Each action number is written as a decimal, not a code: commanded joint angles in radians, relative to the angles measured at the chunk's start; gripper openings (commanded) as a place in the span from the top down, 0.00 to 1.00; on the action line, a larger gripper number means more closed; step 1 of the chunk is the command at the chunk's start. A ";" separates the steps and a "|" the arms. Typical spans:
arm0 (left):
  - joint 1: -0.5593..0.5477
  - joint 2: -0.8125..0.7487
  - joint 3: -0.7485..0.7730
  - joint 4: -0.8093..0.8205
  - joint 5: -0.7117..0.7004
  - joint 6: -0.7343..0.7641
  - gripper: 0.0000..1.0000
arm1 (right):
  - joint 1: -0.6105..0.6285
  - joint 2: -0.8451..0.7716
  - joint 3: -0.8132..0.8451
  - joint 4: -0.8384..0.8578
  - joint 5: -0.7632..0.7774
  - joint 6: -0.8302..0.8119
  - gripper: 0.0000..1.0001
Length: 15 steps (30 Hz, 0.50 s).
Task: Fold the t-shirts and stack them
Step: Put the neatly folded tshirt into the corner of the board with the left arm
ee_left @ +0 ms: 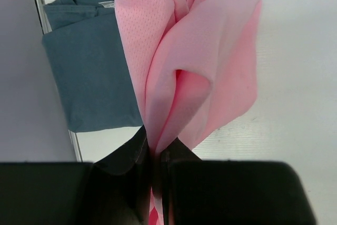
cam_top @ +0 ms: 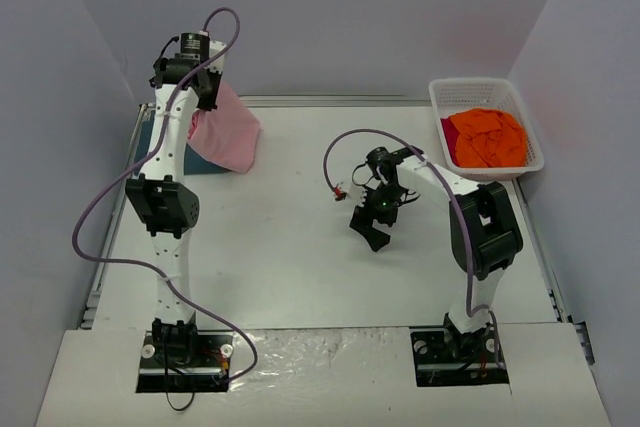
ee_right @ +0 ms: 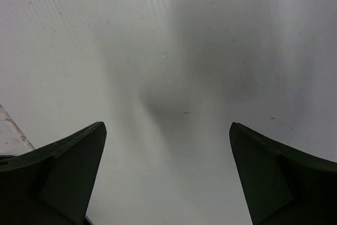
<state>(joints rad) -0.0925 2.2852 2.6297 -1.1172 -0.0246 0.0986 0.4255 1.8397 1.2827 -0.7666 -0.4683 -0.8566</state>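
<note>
Pink shirt [ee_left: 200, 72] hangs pinched in the left gripper's [ee_left: 156, 154] closed jaws beside a teal shirt [ee_left: 89, 72] that the left wrist and top views show, while the right gripper [ee_right: 167, 127] gapes wide and empty and the orange shirt [cam_top: 486, 138] lies in the basket [cam_top: 472, 88].

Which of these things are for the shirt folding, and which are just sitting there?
For the job:
- pink t-shirt, pinched in the left gripper
- teal-blue t-shirt, lying flat by the table edge
- orange t-shirt, crumpled in the white mesh basket

Just there:
- white mesh basket
- table
</note>
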 commanded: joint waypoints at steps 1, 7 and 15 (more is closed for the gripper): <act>-0.001 -0.095 0.050 0.000 -0.034 0.021 0.98 | -0.005 0.012 0.001 -0.037 0.002 0.005 0.00; 0.002 -0.104 0.052 -0.001 -0.064 0.038 0.98 | -0.005 0.023 -0.005 -0.036 0.007 0.004 0.00; 0.004 -0.113 0.050 -0.006 -0.103 0.059 0.98 | -0.005 0.044 -0.002 -0.036 0.016 0.005 0.00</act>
<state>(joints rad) -0.0933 2.2570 2.6423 -1.1183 -0.0795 0.1303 0.4255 1.8683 1.2827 -0.7662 -0.4610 -0.8555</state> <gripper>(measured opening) 0.062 0.999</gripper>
